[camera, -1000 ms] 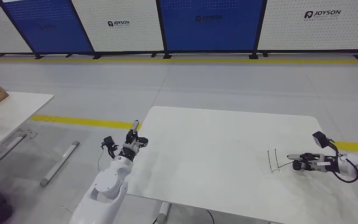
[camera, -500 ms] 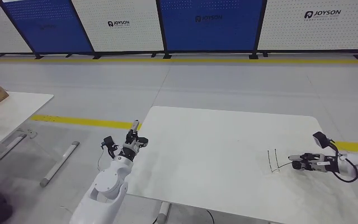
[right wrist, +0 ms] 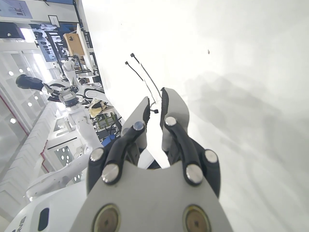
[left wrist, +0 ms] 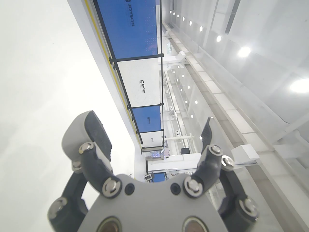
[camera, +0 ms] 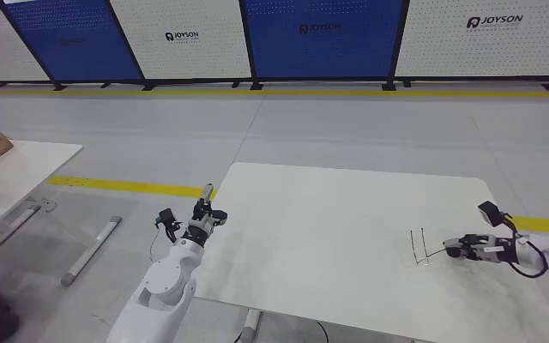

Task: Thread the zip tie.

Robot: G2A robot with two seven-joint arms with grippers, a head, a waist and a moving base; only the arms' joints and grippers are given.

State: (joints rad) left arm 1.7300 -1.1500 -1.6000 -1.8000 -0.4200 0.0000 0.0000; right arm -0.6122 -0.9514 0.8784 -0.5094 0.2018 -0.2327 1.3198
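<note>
Hovering low over the right side of the white table (camera: 326, 223), the right gripper (right wrist: 155, 95) has its jaws narrow, with a black zip tie (right wrist: 156, 111) showing in the slim gap. Two other zip ties (right wrist: 126, 63) lie just beyond. The left gripper (left wrist: 149, 121) gapes wide and empty at the table's left edge.

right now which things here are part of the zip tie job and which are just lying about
job: zip ties, right end effector, left end effector, table
lying about: second table, bar on floor, cardboard box
</note>
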